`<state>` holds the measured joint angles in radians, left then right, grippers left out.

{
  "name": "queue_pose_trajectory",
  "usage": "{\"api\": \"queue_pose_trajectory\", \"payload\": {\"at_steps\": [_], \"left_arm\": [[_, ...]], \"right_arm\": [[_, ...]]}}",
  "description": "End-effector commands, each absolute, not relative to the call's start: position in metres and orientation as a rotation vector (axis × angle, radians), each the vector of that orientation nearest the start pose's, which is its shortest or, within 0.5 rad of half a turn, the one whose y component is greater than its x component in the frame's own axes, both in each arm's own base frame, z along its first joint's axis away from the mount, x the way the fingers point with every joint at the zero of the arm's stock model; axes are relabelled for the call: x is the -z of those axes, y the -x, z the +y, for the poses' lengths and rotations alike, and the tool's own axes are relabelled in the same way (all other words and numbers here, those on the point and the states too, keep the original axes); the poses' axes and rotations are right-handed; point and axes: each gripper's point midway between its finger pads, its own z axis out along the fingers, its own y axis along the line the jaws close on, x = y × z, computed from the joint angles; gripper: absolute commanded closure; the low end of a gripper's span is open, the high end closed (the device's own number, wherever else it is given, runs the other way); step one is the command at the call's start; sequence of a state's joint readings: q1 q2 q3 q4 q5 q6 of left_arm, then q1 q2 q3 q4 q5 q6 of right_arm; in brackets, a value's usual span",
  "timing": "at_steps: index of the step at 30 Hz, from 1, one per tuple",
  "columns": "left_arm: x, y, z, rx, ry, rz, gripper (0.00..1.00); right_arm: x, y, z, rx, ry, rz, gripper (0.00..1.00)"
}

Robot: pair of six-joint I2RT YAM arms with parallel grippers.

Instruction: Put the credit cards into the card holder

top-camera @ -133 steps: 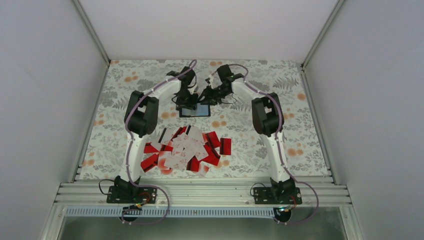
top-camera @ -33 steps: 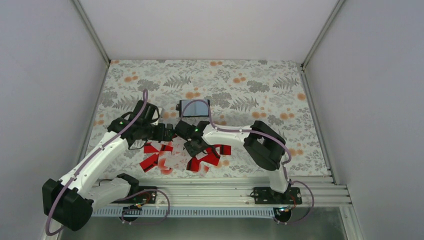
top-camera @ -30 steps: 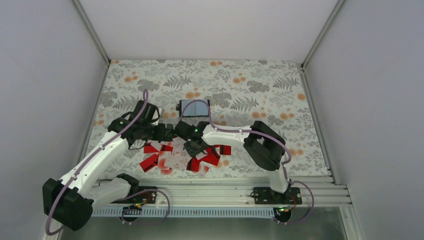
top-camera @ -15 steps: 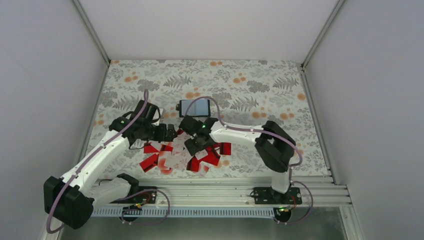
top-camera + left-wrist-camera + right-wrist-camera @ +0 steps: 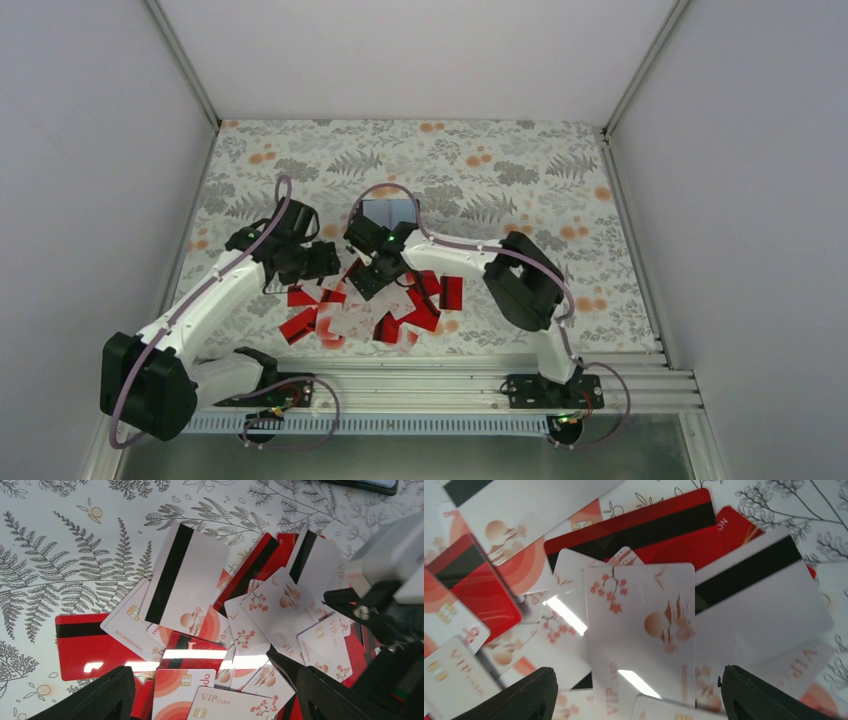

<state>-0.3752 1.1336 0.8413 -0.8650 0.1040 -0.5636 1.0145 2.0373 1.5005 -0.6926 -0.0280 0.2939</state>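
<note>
Across the table [image 5: 520,160]: I see a floral cloth with both arms bent in over its middle.
Left arm [image 5: 215,290]: reaches in from my left toward the heap.
Right arm [image 5: 520,290]: folds in from the right, its wrist over the heap's far edge.
Credit cards [image 5: 412,312]: a loose, overlapping heap of red and white ones at near centre (several lie stripe side up).
Card holder [image 5: 388,210]: lies just beyond the heap with its pale inside up, partly hidden by the right arm.
Left gripper [image 5: 200,665]: fingers spread wide above the heap's left part, gripping nothing.
Right gripper [image 5: 635,672]: fingers equally wide apart, low over a white blossom-printed card [image 5: 639,630], clamping nothing, close beside the left gripper.
</note>
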Motion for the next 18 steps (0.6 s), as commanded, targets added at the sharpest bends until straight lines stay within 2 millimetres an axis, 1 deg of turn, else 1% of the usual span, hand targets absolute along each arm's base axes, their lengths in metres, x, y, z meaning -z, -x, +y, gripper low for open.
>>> {"api": "queue_pose_trajectory", "payload": {"at_steps": [1, 4, 8, 11, 16, 18], "left_arm": [[-0.118, -0.243, -0.109, 0.399, 0.281, 2.766, 0.19], [-0.12, -0.245, -0.108, 0.406, 0.277, 2.759, 0.19], [-0.118, -0.247, -0.108, 0.405, 0.269, 2.765, 0.19], [-0.117, -0.246, -0.107, 0.399, 0.269, 2.769, 0.19], [-0.117, -0.246, -0.107, 0.4, 0.264, 2.767, 0.19], [-0.116, -0.245, -0.107, 0.401, 0.259, 2.772, 0.19]], "right_arm": [[-0.034, -0.249, 0.401, -0.254, 1.082, 2.651, 0.18], [-0.018, -0.241, 0.396, -0.183, 1.126, 2.676, 0.2], [-0.005, -0.226, 0.385, -0.114, 1.161, 2.696, 0.22], [0.004, -0.213, 0.375, -0.098, 1.164, 2.729, 0.27], [0.003, -0.203, 0.362, -0.103, 1.13, 2.761, 0.37], [0.005, -0.2, 0.357, -0.08, 1.13, 2.769, 0.38]]}}
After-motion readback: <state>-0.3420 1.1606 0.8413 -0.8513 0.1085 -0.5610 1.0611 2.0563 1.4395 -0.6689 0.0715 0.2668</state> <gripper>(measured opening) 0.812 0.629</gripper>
